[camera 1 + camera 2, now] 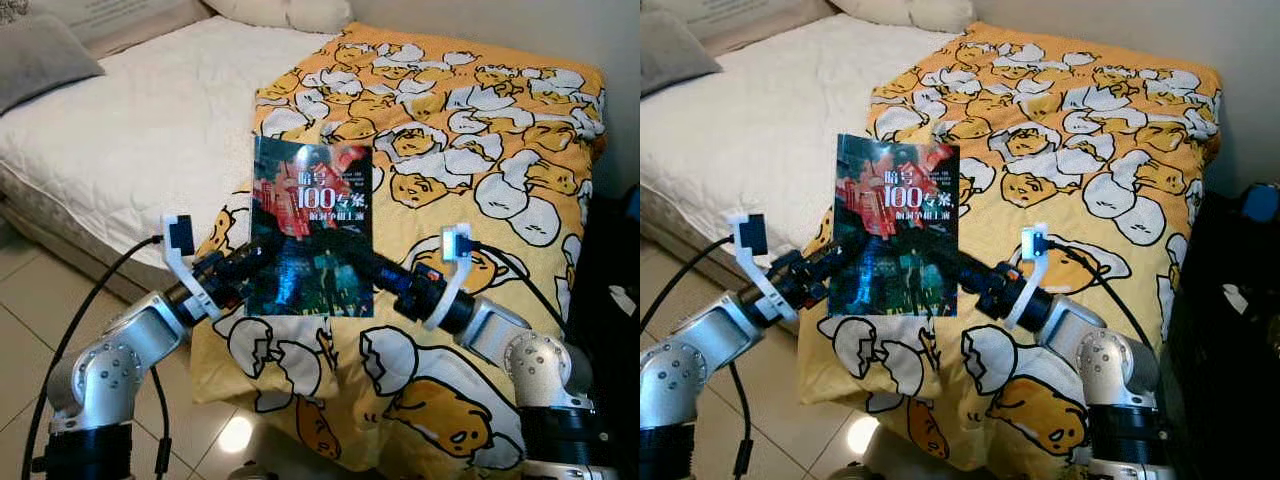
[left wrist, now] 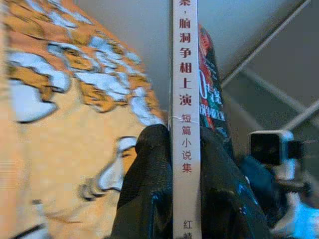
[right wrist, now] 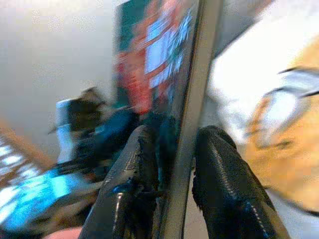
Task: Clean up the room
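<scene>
Left gripper (image 1: 262, 262) clamps one edge of the upright book (image 1: 312, 228) and right gripper is open around the opposite edge; uneven pull could twist it loose onto the blanket (image 1: 470, 140) below.

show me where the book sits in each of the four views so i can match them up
Left eye view: book at centre, cover facing the camera, over the yellow quilt.
Right eye view: book left of centre.
Left wrist view: white spine edge-on between the black fingers.
Right wrist view: book edge between the fingers.
Shared landmark: the yellow quilt.
</scene>
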Robot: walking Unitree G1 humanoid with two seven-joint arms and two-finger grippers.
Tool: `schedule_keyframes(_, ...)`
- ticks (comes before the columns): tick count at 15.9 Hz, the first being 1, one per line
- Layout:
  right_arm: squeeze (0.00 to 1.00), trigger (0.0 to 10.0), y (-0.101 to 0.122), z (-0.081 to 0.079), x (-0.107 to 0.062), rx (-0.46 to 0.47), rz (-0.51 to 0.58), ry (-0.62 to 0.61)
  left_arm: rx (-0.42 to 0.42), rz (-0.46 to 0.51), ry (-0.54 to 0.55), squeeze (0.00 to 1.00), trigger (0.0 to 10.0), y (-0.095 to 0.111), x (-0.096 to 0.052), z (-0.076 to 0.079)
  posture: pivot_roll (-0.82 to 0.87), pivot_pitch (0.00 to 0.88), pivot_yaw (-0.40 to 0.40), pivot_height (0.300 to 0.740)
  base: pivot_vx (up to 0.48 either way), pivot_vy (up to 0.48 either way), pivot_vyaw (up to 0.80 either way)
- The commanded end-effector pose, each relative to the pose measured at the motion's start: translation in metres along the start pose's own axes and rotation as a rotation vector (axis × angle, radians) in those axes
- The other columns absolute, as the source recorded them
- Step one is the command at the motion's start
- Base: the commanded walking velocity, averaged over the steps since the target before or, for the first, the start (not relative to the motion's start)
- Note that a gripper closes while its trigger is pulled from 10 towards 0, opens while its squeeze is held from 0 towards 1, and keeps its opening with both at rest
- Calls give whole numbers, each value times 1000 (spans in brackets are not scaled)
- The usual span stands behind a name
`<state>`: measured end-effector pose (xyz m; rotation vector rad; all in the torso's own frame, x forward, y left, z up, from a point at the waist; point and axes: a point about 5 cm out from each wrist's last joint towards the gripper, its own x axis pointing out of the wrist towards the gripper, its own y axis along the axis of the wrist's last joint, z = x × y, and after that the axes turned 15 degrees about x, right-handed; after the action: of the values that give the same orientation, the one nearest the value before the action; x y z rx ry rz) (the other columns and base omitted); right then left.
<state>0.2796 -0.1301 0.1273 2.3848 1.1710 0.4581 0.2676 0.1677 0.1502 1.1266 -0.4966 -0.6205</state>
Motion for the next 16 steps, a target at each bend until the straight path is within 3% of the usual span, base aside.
schedule_keyframes(1, 1000, 10000, 11, 13, -11, -61, 82, -135, 103, -11, 60, 0, 0, 8, -3, -1, -52, 0, 61, 740, 0, 0, 0)
schedule_keyframes(3, 1000, 10000, 17, 16, -17, -92, 169, -195, 281, -117, 143, 0, 0, 9, -5, -5, -48, 0, 55, 740, 0, 0, 0)
schedule_keyframes(4, 1000, 10000, 21, 15, -18, -129, 227, -250, 447, -211, 224, 0, 0, 6, -6, -10, -65, 0, 52, 740, 0, 0, 0)
schedule_keyframes(5, 1000, 10000, 20, 15, -17, -175, 249, -287, 531, -233, 320, 0, 0, 7, -8, -16, -82, 0, 61, 740, 0, 0, 0)
schedule_keyframes(7, 1000, 10000, 16, 14, -12, -223, 259, -330, 568, -215, 457, 0, 0, 8, -10, -22, -70, 0, 52, 740, 0, 0, 0)
schedule_keyframes(8, 1000, 10000, 15, 15, -11, -271, 317, -429, 597, -206, 527, 0, 5922, 10, -12, -24, -49, 0, 35, 740, 0, 0, 0)
schedule_keyframes(9, 1000, 10000, 15, 16, -12, -269, 342, -466, 623, -218, 550, 0, 5922, 10, -12, -26, -49, 0, 35, 740, 0, 0, 0)
schedule_keyframes(10, 1000, 10000, 14, 17, -11, -358, 350, -553, 648, -229, 590, 0, 9569, 12, -13, -30, -74, 0, 49, 740, 0, 0, 0)
schedule_keyframes(11, 1000, 10000, 13, 19, -5, -384, 361, -642, 596, -214, 635, 0, 10000, 10, -10, -31, -78, 0, 55, 740, 0, 0, 0)
schedule_keyframes(12, 725, 10000, 12, 20, -1, -350, 377, -658, 579, -232, 665, 0, 10000, 6, -7, -32, -79, 0, 56, 740, 0, 0, 0)
schedule_keyframes(13, 0, 10000, 11, 16, 2, -366, 372, -641, 606, -226, 672, 0, 10000, 5, -5, -30, -63, 0, 48, 740, 0, 0, 0)
schedule_keyframes(16, 0, 10000, 9, 12, 2, -428, 381, -664, 709, -224, 631, 0, 10000, 0, -2, -21, -46, 0, 30, 740, 0, 0, 0)
